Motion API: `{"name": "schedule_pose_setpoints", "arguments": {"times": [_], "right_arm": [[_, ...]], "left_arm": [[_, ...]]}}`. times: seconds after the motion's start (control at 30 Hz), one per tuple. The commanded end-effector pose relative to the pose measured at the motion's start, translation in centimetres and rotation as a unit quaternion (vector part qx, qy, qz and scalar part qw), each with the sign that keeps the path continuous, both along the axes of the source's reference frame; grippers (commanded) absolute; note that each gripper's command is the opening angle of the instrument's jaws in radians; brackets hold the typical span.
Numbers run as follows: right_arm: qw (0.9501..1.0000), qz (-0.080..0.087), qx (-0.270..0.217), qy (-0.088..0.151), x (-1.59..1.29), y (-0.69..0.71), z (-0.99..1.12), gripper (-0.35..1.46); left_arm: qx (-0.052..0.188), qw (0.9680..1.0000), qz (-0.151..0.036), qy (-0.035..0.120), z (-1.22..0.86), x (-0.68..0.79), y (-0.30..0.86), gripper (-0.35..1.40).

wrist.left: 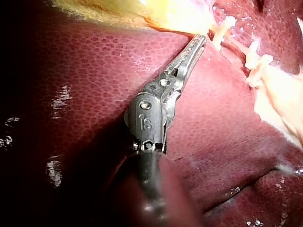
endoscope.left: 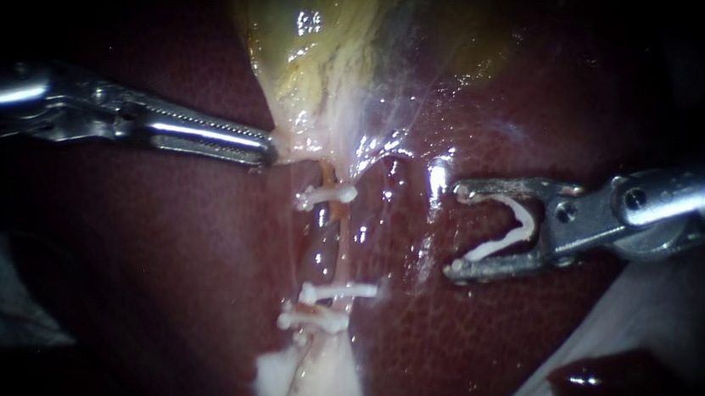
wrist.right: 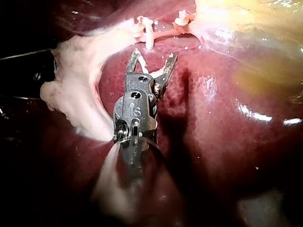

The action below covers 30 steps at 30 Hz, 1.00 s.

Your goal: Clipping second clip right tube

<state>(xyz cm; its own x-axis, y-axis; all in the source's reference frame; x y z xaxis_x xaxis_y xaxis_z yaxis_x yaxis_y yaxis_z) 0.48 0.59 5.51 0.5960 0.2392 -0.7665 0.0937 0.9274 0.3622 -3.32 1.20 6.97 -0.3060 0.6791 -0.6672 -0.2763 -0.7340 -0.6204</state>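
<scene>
Horizontally, left instrument (endoscope.left: 270,152) grips gallbladder (endoscope.left: 323,42); right instrument (endoscope.left: 456,230), clip (endoscope.left: 525,225).

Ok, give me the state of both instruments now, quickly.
Left instrument: shut on the pale yellowish gallbladder tissue.
Right instrument: holding a white V-shaped plastic clip, spread wide.

The left instrument (wrist.left: 200,41) bears 1 small stamped mark (wrist.left: 146,124) on its wrist housing, just behind the hinge, seen in the left wrist view. The right instrument (wrist.right: 154,56) bears a like stamp (wrist.right: 133,109) at the same place in the right wrist view. Neither is spelled out here. In the endoscope view, the instruments at 9 and 3 o'clock show nothing legible.
</scene>
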Motion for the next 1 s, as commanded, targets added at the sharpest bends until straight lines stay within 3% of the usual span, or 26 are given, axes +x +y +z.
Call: {"name": "schedule_pose_setpoints", "arguments": {"times": [0.03, 0.2, 0.4, 0.47, 0.67, 0.8, 1.0], "right_arm": [[1.0000, 0.000, 0.000, 0.000, 0.00, 0.00, -0.01, 0.50], [1.0000, 0.000, 0.001, 0.000, 0.00, 0.00, -0.02, 0.50], [0.9999, -0.007, 0.007, 0.005, 0.03, -0.01, -0.02, 0.49], [0.9998, -0.013, 0.012, 0.009, 0.07, -0.02, 0.00, 0.49], [0.9988, -0.009, 0.048, 0.007, 0.29, -0.11, 0.17, 0.48], [0.9961, 0.002, 0.088, 0.000, 0.50, -0.21, 0.44, 0.46], [0.9870, 0.040, 0.155, 0.003, 0.79, -0.32, 0.87, 0.46]], "left_arm": [[0.000, 1.0000, 0.000, -0.001, -0.03, 0.02, 0.00, -0.35], [0.007, 1.0000, 0.005, -0.004, -0.29, 0.20, 0.06, -0.35], [-0.005, 0.9997, -0.016, -0.015, -0.81, 0.51, 0.23, -0.35], [-0.007, 0.9997, -0.018, -0.015, -0.89, 0.55, 0.25, -0.35], [-0.011, 0.9997, -0.017, -0.015, -0.89, 0.56, 0.24, -0.35], [-0.011, 0.9997, -0.018, -0.014, -0.89, 0.56, 0.24, -0.35], [-0.011, 0.9997, -0.018, -0.014, -0.88, 0.55, 0.22, -0.35]]}}
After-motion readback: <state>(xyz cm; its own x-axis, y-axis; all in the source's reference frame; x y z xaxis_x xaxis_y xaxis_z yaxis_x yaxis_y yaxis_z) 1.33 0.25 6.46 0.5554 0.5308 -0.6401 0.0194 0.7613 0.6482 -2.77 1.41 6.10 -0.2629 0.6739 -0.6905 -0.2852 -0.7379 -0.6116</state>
